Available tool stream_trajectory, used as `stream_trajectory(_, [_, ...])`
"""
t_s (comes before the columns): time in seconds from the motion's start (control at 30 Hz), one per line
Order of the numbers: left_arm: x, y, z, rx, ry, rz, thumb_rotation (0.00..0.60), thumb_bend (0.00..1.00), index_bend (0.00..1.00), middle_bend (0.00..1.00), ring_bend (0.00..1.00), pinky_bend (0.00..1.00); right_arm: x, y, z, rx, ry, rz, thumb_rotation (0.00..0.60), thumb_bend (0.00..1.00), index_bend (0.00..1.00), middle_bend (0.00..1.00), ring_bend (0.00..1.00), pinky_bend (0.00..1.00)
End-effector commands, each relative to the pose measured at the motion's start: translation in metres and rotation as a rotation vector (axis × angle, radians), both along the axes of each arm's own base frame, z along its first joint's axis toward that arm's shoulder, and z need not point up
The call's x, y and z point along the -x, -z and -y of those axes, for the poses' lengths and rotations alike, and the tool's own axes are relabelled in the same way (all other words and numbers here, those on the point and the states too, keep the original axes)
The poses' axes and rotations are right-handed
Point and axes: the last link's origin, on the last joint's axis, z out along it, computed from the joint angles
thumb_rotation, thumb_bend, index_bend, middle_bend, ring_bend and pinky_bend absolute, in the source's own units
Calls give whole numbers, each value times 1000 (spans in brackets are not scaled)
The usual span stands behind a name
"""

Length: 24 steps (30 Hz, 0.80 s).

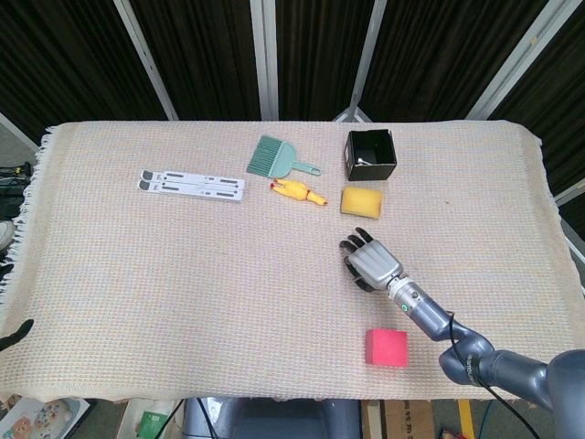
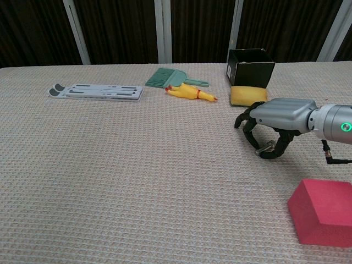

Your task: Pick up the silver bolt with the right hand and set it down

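Silver bolt (image 2: 266,147) sits pinched under our right hand (image 2: 273,127), caught between the curled dark fingers (image 2: 246,127) and the thumb, just above the woven cloth (image 2: 137,176) that covers the bench; we cannot tell whether its lower end touches the cloth. From the head view the hand (image 1: 370,262) hides the bolt almost entirely, palm turned down, with the grey forearm (image 1: 430,315) running back toward the near right corner.

Just beyond the fingertips lies a yellow sponge (image 1: 362,201), and behind that stands a black open box (image 1: 370,154), the two nearly touching in the chest view. Nearer to us than the hand, toward the bench's front edge, rests a red foam block (image 1: 386,347), well apart from the fingers.

Further out to the left we see a yellow rubber chicken (image 1: 296,191) lying on its side, with a green dustpan brush (image 1: 277,157) just behind it. Farther left again, a flat white folding stand (image 1: 192,185) lies lengthwise on the cloth.

Our left hand appears only at the left edge of the head view.
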Motion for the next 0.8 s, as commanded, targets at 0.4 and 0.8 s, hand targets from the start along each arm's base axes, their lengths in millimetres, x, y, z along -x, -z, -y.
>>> stream_trajectory(0.4, [0, 0, 0, 1, -1, -2, 600, 202, 193, 38, 30, 107, -3, 0, 0, 4, 7, -9, 600, 342, 579, 200, 128, 36])
stream_trajectory(0.8, [-1, 1, 0, 10, 5, 4, 600, 202, 193, 38, 30, 107, -5, 1, 1, 6, 1, -25, 600, 362, 592, 200, 130, 37])
